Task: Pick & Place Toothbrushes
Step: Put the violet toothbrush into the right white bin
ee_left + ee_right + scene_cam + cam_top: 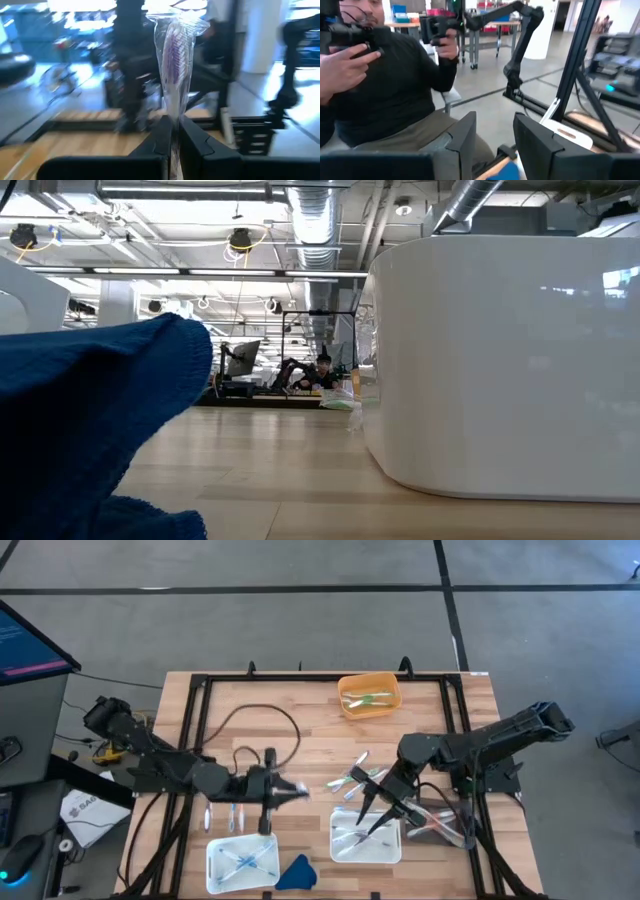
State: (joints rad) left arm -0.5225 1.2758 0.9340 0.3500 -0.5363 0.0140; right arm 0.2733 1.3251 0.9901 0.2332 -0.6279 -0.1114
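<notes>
Toothbrush: wrapped, pinched between the pressed-together fingers of the left gripper, long axis pointing straight out from the jaws.
Left gripper place: above the table, between and just behind the two front trays.
Right gripper: jaws part spread, empty, over the front-right tray.
Nearer arm: left.

No text, label or number can be read anywhere except on the white card — its large letters read in part 'SAG'.

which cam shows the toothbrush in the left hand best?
Left wrist view: the wrapped toothbrush fills the frame, pinched between the left hand's fingers. High view shows only a pale blur at that hand. Low and right wrist views don't show it.
</notes>
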